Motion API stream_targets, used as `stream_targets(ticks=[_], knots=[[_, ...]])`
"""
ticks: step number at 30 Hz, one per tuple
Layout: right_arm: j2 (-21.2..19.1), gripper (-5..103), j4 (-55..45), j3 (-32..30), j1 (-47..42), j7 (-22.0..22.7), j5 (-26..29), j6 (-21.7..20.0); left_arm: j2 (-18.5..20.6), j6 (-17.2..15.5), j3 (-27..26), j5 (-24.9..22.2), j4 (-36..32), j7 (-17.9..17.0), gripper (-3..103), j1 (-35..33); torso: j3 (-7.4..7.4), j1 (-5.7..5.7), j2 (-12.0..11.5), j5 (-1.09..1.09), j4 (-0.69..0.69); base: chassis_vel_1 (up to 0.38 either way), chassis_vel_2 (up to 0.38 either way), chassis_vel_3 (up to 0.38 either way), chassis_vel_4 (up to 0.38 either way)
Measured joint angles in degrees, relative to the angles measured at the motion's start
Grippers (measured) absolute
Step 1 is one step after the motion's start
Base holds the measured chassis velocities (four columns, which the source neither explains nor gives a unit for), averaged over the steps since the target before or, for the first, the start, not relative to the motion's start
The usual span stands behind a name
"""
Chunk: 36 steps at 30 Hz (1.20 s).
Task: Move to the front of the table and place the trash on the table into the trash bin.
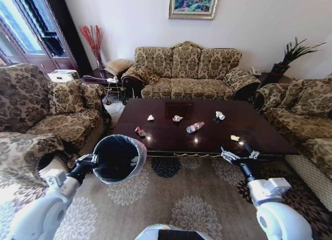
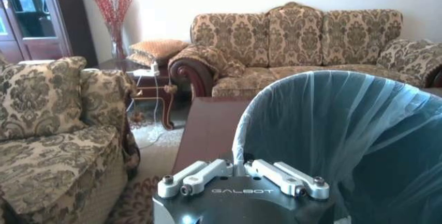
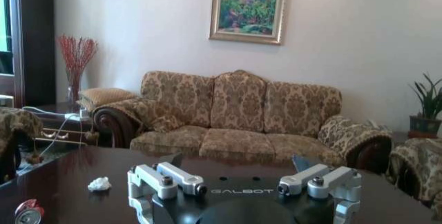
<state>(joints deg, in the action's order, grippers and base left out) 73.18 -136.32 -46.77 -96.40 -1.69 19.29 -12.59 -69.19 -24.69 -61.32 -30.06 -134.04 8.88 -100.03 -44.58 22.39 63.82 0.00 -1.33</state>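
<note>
Left gripper (image 1: 92,159) is clamping the rim of the round dark bin lined with a translucent plastic bag (image 1: 118,158), carrying it at the near left corner of the large glossy dark reddish-brown wooden table (image 1: 171,137), seemingly to keep it within reach of the litter. Right gripper (image 1: 239,156) is hovering spread wide and empty over the near right edge, while a clear plastic bottle with a red label (image 1: 194,127), a crushed red-and-white can (image 1: 139,130) and crumpled white paper wads (image 1: 177,118) are lying scattered across the tabletop.

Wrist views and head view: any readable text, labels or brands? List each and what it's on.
"GALBOT" on the left gripper housing, left wrist view.
"GALBOT" on the right gripper housing, right wrist view.
Bottle on the table: red label, print too small to read.
Crushed can: markings too small to read.
Painting on the wall: no legible text.
</note>
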Motion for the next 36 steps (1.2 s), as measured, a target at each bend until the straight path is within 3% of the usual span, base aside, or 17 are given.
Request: stream_targets(ticks=[36], knots=[[0.51, 100, 0.86, 0.37, -0.45, -0.17, -1.16, -0.11, -1.13, 0.43, 2.56, 1.67, 0.39, -0.82, 2, -0.06, -5.71, 4.7, 10.42, 0.0, 0.0, 0.001, 0.001, 0.001, 0.002]])
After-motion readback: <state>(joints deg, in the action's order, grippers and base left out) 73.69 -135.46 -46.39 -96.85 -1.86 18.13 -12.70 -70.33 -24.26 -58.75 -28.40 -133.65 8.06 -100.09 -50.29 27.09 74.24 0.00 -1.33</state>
